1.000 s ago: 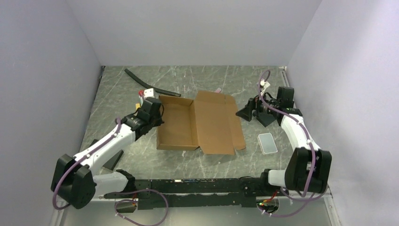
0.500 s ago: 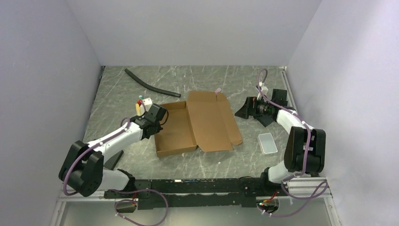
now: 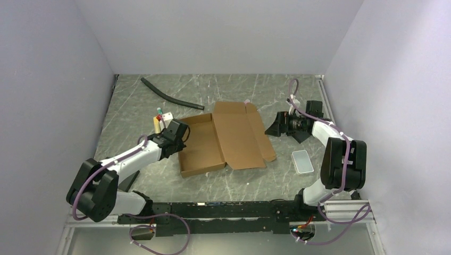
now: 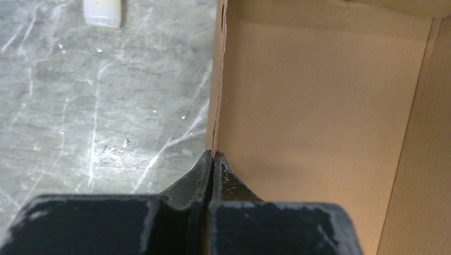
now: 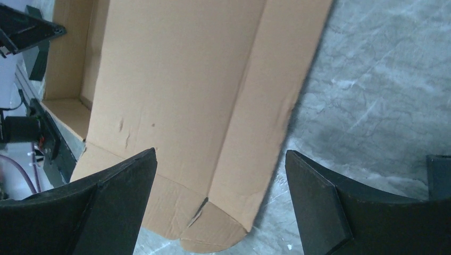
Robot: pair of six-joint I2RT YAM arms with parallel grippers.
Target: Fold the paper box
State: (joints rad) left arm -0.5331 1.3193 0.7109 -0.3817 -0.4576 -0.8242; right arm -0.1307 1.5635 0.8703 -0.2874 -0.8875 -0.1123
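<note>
The paper box (image 3: 236, 138) is brown corrugated cardboard and lies in the middle of the table. Its shallow tray is on the left and its lid panel lies open flat to the right. My left gripper (image 3: 181, 135) is shut on the tray's left wall. In the left wrist view the fingertips (image 4: 213, 158) pinch the wall's top edge, with the box inside (image 4: 319, 106) to their right. My right gripper (image 3: 274, 127) is open, just off the lid's right flap. In the right wrist view it (image 5: 220, 154) hovers over the flap's end (image 5: 223, 223) without touching it.
A black hose (image 3: 170, 95) lies at the back left. A translucent grey lid (image 3: 302, 161) lies right of the box, near the right arm. A small white and yellow item (image 3: 161, 118) stands just behind the left gripper; it also shows in the left wrist view (image 4: 101, 11).
The left arm has drawn its elbow back while holding the wall, and the box has turned slightly, its lid panel now angled. The right arm has come down, its gripper staying by the right flap.
</note>
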